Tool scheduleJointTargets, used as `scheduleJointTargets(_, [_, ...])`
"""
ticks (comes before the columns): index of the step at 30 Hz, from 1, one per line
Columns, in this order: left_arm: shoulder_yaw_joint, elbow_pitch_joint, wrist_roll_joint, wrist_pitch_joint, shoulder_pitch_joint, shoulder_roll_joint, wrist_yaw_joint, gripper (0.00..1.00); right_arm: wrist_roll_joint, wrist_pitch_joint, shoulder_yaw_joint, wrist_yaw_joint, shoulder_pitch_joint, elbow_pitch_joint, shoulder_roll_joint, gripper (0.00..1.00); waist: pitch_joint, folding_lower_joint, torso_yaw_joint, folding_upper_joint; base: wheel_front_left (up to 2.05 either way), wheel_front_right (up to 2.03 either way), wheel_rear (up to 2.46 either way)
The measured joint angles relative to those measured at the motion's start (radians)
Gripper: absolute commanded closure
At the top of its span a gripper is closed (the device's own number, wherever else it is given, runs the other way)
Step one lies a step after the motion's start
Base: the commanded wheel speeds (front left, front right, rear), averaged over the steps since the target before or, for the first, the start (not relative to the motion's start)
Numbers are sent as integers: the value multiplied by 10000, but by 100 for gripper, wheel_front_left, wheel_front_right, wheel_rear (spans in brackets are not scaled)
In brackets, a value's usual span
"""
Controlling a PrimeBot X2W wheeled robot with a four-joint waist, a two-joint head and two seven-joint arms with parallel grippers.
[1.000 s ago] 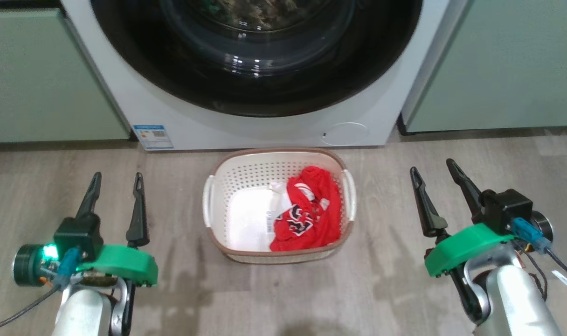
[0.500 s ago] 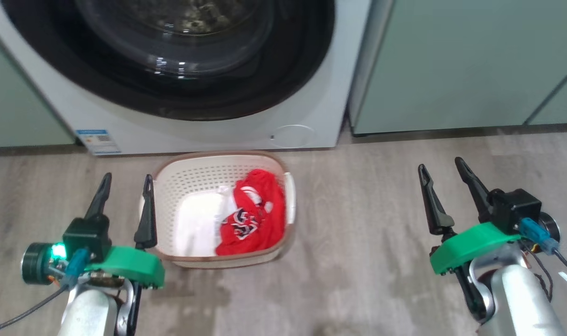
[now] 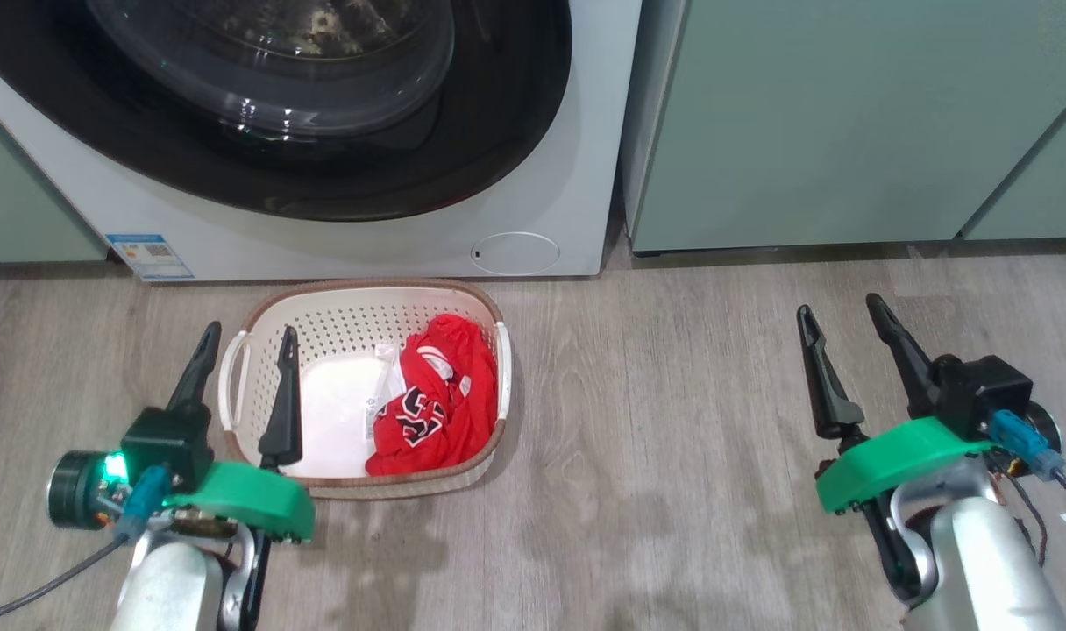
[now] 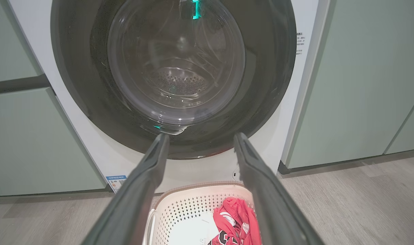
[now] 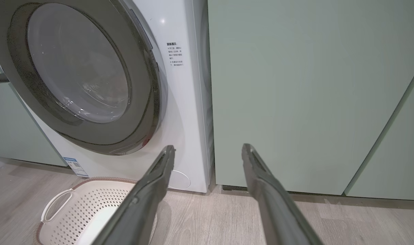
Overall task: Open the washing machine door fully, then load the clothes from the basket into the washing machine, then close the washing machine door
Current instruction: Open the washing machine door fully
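The white washing machine [image 3: 533, 158] stands at the back with its black-rimmed round door [image 3: 498, 114] shut against it; the door [image 4: 176, 68] fills the upper middle of the left wrist view and the door [image 5: 77, 75] shows at the left of the right wrist view. On the floor in front sits the cream basket [image 3: 463, 302] with red clothes [image 3: 437, 399] in its right half. My left gripper [image 3: 245, 333] is open, its right finger over the basket's left side. My right gripper [image 3: 840, 307] is open above bare floor, well right of the basket. From the wrists I see the basket [image 4: 193, 207] and clothes [image 4: 237, 217], and the basket [image 5: 88, 204].
Pale green cabinets [image 3: 849, 123] flank the machine on the right, and another cabinet [image 3: 24, 219] stands on the left. Grey wood-look floor [image 3: 673, 421] spreads between the basket and my right gripper. A round flap [image 3: 515, 252] sits low on the machine.
The head view has swung to the right, so the machine and basket now lie further left in it. Both grippers stay open, holding nothing.
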Motion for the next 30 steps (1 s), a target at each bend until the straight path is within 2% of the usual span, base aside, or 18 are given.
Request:
scheduleJointTargets(18, [-31,63,-161,0,-2,50,4,0,86,-44,4,0,-1,65,2,0,59,0,-9,0,0,0,0])
scheduleJointTargets(19, [-36,61,-161,0,-2,54,6,0,86,-46,4,0,-1,71,2,7,66,0,-12,0,0,0,0])
scheduleJointTargets(20, [-38,61,-161,0,-2,58,6,0,90,-46,4,0,-2,81,2,63,74,0,-15,0,0,0,0])
scheduleJointTargets(21, [-44,61,-161,0,-3,61,6,0,111,-46,4,0,-3,98,2,100,82,0,-18,0,0,0,0])
scheduleJointTargets(30, [-48,59,-161,0,-6,67,61,0,198,-44,58,0,-5,151,2,100,98,0,-23,0,0,0,0])
